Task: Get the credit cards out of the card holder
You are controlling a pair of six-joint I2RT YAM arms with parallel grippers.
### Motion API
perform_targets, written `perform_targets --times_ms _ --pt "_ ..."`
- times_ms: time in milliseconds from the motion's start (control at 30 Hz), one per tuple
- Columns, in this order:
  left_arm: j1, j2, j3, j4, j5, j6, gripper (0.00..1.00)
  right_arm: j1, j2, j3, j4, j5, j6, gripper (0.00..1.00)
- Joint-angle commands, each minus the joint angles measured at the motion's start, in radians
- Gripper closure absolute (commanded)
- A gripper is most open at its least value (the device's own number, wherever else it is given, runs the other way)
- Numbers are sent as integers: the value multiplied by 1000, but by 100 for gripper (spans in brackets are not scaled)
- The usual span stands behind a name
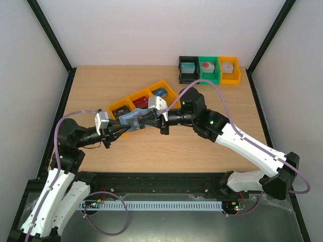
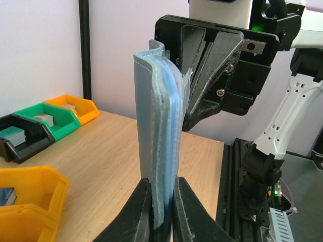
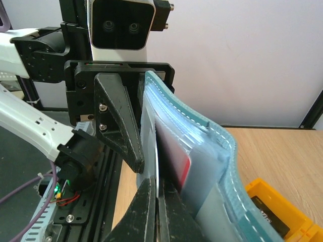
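Bright, even, diffuse light; faint soft shadows; card holder crisp, wrist backgrounds slightly soft

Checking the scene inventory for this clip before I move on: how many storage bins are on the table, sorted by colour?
Orange bins: 4
Green bins: 1
Black bins: 1
Total: 6

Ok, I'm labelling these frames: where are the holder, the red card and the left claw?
holder (image 2: pixel 154 126), left wrist view, outer cover.
red card (image 3: pixel 176 161), right wrist view, exposed face between pockets.
left claw (image 2: pixel 162 184), left wrist view, between its fingertips.
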Motion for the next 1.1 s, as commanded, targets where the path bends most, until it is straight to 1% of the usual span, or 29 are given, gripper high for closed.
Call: perform_targets --times_ms 0,167,433,500,567,667,833,933,1033,1067 --pt "-4 -8 -6 44 9 -4 98 -25 -48 20 -61 65 -37 98" --pt "-4 -4 -3 35 3 -9 96 -55 -79 -4 -71 82 -40 98" --pt "-5 4 -4 48 4 -22 98 -56 -87 -21 -59 66 -19 98" --pt "-4 4 -6 48 -34 -40 98 -57 -89 -15 -72 72 -22 98" --pt "-4 5 -11 43 -101 -78 98 -64 -107 -15 -70 66 -17 99" --pt "1 15 -26 41 -190 -152 98 -102 -153 -22 -43 43 13 99" --pt "-3 55 -81 -9 -202 -190 98 -192 -233 -24 -25 23 73 98" --pt "-43 116 -111 -21 -179 -203 98 -205 -294 -49 1 53 115 98" --pt "-117 189 -130 30 -201 -203 98 -207 -363 -68 12 121 153 99" --pt "-158 222 -133 45 -216 -207 98 -206 -381 -67 2 143 160 98"
